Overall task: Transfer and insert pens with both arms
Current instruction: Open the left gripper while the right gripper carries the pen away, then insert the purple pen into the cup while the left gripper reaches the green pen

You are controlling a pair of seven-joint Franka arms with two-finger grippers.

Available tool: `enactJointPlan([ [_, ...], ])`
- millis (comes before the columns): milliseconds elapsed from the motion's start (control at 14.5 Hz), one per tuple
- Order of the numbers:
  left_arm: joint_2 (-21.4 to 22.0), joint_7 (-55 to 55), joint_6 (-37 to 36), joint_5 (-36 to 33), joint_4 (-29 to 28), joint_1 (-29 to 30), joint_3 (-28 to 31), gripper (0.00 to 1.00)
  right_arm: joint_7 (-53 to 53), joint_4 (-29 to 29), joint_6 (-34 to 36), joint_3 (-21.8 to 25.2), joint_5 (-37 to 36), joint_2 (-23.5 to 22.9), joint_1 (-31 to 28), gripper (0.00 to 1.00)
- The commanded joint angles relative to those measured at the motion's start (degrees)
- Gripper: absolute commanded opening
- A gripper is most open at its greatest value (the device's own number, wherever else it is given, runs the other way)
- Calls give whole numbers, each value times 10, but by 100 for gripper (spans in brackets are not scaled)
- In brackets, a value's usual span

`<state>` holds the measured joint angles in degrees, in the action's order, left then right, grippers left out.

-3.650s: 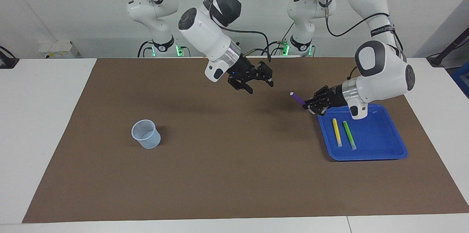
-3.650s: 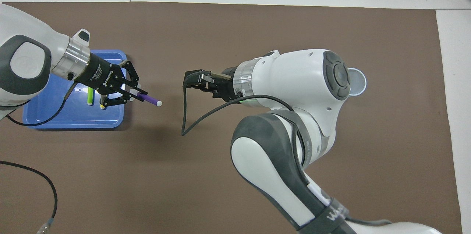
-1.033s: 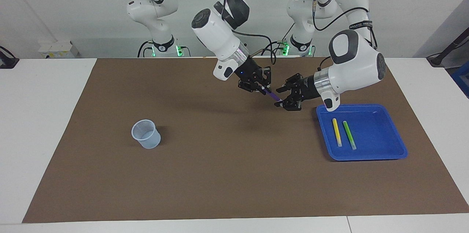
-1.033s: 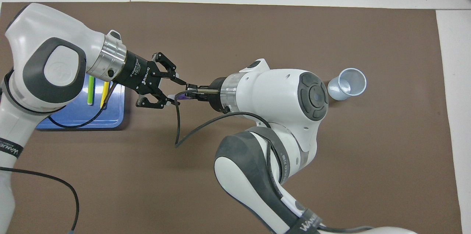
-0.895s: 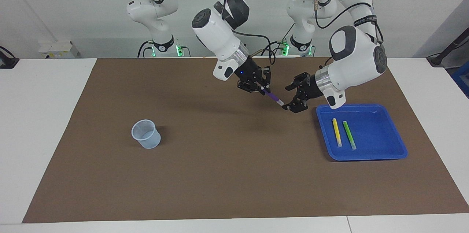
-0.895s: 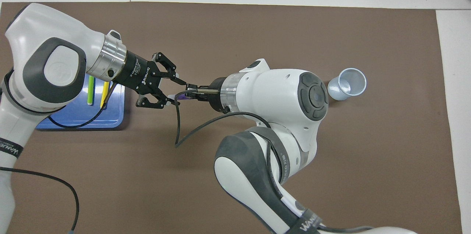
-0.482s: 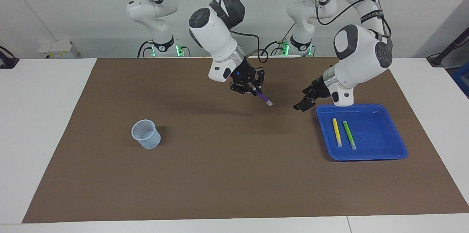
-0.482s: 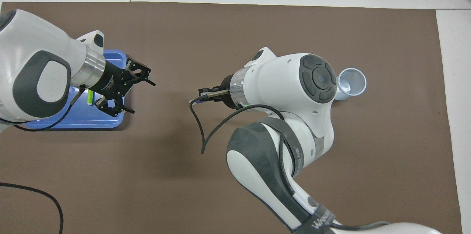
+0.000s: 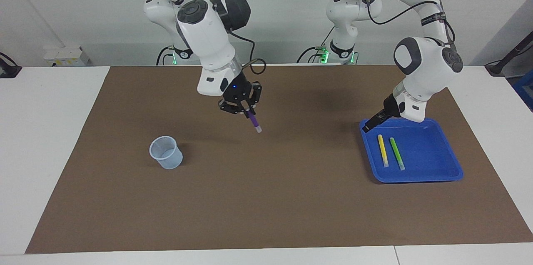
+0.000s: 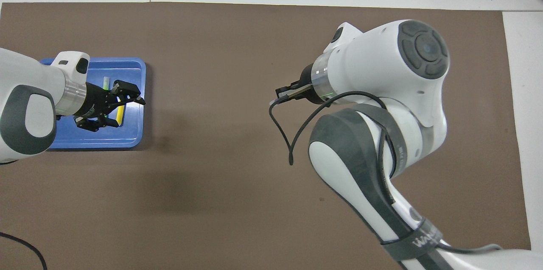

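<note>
My right gripper (image 9: 246, 110) is shut on the purple pen (image 9: 253, 123), which hangs slanting down with its pale tip lowest, above the mat between the cup and the tray. The overhead view shows the right gripper (image 10: 282, 93) but barely shows the pen. My left gripper (image 9: 369, 125) is open and holds nothing. It hovers over the side of the blue tray (image 9: 429, 148) nearest the table's middle. In the overhead view the left gripper (image 10: 126, 112) is above the yellow pen (image 10: 121, 113). The yellow pen (image 9: 382, 150) and green pen (image 9: 397, 153) lie side by side in the tray.
A pale translucent cup (image 9: 166, 152) stands upright on the brown mat toward the right arm's end; in the overhead view the right arm hides it. The blue tray (image 10: 127, 136) sits toward the left arm's end. A black cable (image 10: 288, 134) loops down from the right wrist.
The right gripper has carried the purple pen away from the left gripper, toward the cup. The left gripper has let go, opened wide and drawn back over the tray.
</note>
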<state>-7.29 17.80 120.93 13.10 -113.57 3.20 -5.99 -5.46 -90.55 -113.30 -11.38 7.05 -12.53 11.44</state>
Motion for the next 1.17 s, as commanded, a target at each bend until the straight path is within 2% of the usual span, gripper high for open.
enactJointPlan([
  [0,11,-115,67,-68,-21,15,-3,100,-108,-4,19,-7,-45,16,-52,0],
  [207,-20,-162,103,-120,-10,35,-3,100,-204,-10,12,-6,-46,15,-110,0],
  [344,-70,-201,124,-162,25,62,-4,100,-228,-20,9,-6,-52,16,-138,0],
  [482,-119,-205,115,-178,76,82,-5,100,-228,-27,9,-5,-71,16,-147,0],
  [620,-130,-203,116,-177,95,81,-4,100,-221,-32,10,-5,-107,16,-149,0],
  [758,-147,-204,123,-178,97,83,-5,100,-221,-43,11,-5,-112,16,-154,0],
  [964,-149,-202,129,-172,95,79,-5,89,-219,-64,11,-4,-121,21,-160,0],
  [1102,-149,-203,127,-172,92,75,-6,84,-219,-67,13,-4,-154,19,-162,0],
])
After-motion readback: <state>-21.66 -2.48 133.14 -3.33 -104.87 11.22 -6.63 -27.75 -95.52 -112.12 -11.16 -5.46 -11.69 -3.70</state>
